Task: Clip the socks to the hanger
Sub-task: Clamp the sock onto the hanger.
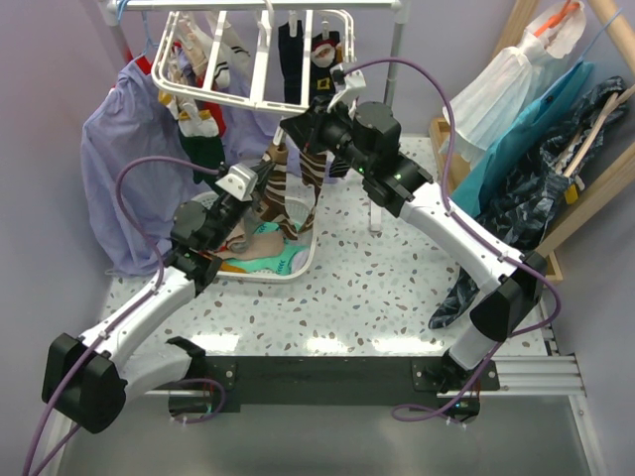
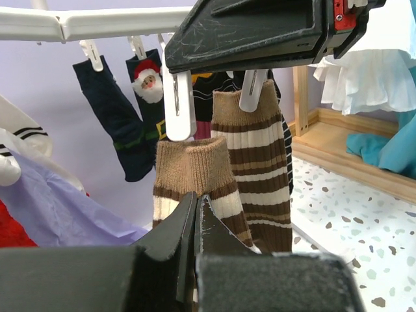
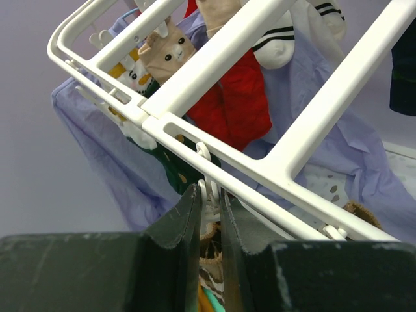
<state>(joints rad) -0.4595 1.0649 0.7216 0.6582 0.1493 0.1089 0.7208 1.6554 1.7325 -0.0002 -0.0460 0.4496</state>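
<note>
My left gripper (image 2: 197,208) had its fingers pressed together on the brown-and-cream sock (image 2: 192,166), pinching it a little below the ribbed cuff. The cuff stood up above my fingertips and the rest of the sock hung down out of the wrist view. Its long axis ran close to upright, with the cuff end on top.

My right gripper (image 3: 208,198) was squeezed onto the white clip (image 3: 208,188) that dangled from the near rail of the hanger (image 3: 221,55), gripping the clip's upper part. From the left wrist view, that clip's lower end hung straight above the sock's cuff. The two were just apart, not touching. I could not tell whether the squeeze had opened the clip's mouth.

I judged that the coming move turned on this one line. The cuff lay directly under the clip, so my left arm, the nearer one and the one carrying the sock, needed a short, nearly straight lift to feed the cuff edge between the clip's halves. My right arm only had to hold the clip steady and then let go.

Beside that clip, a matching striped sock (image 2: 257,162) hung from its own clip. A sideways drift could have snagged it.
</note>
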